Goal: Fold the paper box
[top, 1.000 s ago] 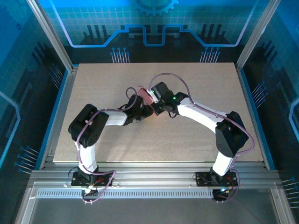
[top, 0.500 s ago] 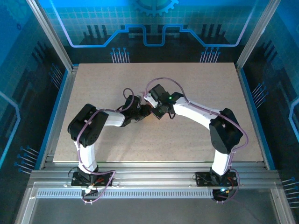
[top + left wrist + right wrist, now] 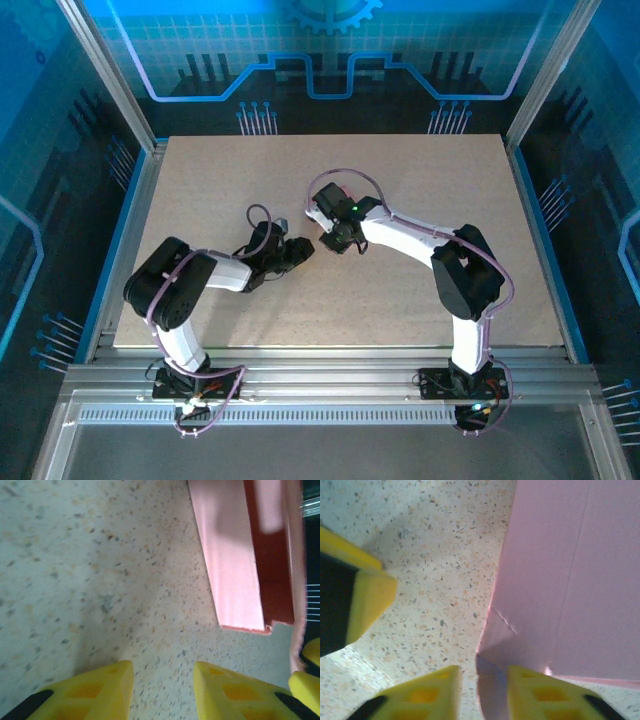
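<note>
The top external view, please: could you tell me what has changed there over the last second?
The left tool has drawn back from the paper box toward the near left of the table, and now sits open with nothing in it. The right arm swung slightly left, with the right tool staying at the box's edge. The box remains mid-table.

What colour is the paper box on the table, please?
The paper box is pale pink, seen best in the right wrist view.
</note>
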Motion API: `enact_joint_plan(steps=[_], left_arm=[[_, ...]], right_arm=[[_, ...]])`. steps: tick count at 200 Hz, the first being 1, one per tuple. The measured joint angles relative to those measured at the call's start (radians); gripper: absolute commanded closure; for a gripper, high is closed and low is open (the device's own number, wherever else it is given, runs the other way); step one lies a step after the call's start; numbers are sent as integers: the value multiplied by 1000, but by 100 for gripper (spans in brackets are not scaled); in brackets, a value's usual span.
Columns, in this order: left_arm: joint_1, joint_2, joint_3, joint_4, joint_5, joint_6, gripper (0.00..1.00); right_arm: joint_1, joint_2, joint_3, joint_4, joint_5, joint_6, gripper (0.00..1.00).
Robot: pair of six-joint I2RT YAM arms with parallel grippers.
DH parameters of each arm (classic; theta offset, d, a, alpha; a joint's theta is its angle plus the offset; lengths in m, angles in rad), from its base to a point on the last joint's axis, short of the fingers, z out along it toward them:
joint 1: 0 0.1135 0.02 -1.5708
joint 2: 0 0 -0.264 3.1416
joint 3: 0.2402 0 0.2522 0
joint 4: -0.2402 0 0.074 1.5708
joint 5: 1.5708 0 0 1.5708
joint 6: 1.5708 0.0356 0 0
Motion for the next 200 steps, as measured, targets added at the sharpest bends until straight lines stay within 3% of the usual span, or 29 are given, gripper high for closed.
enact_joint_plan(steps=[15,26,47,85,110,121,137,174,200], left_arm=[[2,-24,-5,-43,-15,7,62],[4,-42,-8,-76,-27,15,62],[17,-76,-13,-143,-55,38,62],[64,-138,-19,-257,-126,105,58],[81,-203,-9,-333,-207,206,42],[82,-217,23,-359,-238,255,21],[82,-218,96,-386,-270,332,2],[85,-180,308,-409,-289,471,1],[87,-108,436,-417,-260,515,1]], right_arm=[[-1,-3,-6,7,-13,-1,42],[-2,-11,-19,16,-27,-2,28],[-2,-46,-56,35,-72,-3,18],[-21,-154,-141,114,-199,4,15],[-80,-233,-202,205,-295,88,18],[-121,-243,-206,239,-309,149,19],[-182,-227,-192,257,-285,230,20],[-244,-76,-71,211,-152,318,18],[-258,19,-16,176,-126,290,18]])
